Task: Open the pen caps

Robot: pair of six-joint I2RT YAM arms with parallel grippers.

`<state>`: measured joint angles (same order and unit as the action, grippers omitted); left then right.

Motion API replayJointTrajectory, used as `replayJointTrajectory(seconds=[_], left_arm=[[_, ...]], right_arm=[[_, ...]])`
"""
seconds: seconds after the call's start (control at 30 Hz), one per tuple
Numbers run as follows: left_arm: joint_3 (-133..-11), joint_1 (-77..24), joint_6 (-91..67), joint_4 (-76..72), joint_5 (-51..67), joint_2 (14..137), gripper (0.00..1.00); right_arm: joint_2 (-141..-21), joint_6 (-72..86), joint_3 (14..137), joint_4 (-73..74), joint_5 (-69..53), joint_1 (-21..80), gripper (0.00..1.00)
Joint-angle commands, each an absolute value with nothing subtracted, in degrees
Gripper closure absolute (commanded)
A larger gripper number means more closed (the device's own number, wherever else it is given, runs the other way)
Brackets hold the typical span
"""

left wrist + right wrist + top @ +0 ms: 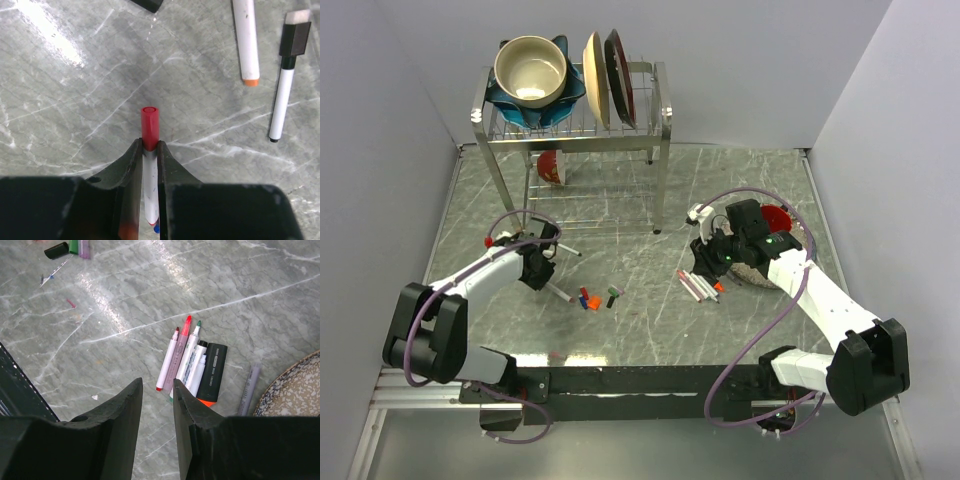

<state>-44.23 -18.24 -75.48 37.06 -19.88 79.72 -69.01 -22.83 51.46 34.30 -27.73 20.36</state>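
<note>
- The table (650, 340) is a grey-green marbled slab with white veins. It gives off glare in both wrist views.
- Plain pale walls (720, 60) close it in on the left, the right and the far side.
- A metal dish rack (665, 120) stands at the far edge. It holds stacked bowls (530, 70) and upright plates (605, 65).
- The left gripper (149, 150) is clamped on a white-barrelled pen (149, 200). Its fingers (131, 175) press the barrel from both sides.
- That pen's red cap (149, 125) is still on. It sticks out past the fingertips, with its lower end just between them.
- On the table beyond the left gripper lie an orange-tipped white pen (246, 40) and a slim pen with a black block at its far end (285, 75). Both are well apart from the fingers.
- The right gripper (157, 390) hangs above the table, parted and holding nothing.
- A cluster of pens (185, 360) lies side by side just beyond its tips and slightly to their right. Pink, red and green tips are bare, and none touch the fingers.
- A black highlighter (213, 370) lies against that cluster, a grey pen (248, 390) sits beside it, and a speckled plate (295, 390) is at the frame's edge.
- Small coloured pieces (586, 298) lie mid-table between the arms. They are probably loose caps, but too small to be sure.
</note>
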Motion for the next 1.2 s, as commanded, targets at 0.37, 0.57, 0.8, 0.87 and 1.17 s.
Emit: replayJointTrajectory(seconds=[0.37,0.57,0.8,0.87,1.17], left_arm=[[-37.98,-18.28,-68.30,26.47,-13.02,73.31,0.95],[-29.90,-18.28,-60.92,11.36,-4.76,63.12,0.99],[-20.67,-18.37,-55.02,-8.67,10.26,52.04,0.99],[-16.90,-19.07,-55.37,-17.26,15.89,49.85,0.99],[-11.60,-34.77,-60.99,-36.72,6.80,50.00,0.99]], right_arm=[[-68.55,-23.64,53.61,33.93,-28.48,19.95,0.61],[-68.12,-23.91,53.61,34.01,-29.18,19.86,0.61],[-66.71,-25.05,53.70,34.89,-34.80,20.04,0.61],[-66.01,-25.83,53.44,35.07,-38.82,20.04,0.61],[-63.63,-25.67,51.25,33.49,-57.29,20.04,0.57]])
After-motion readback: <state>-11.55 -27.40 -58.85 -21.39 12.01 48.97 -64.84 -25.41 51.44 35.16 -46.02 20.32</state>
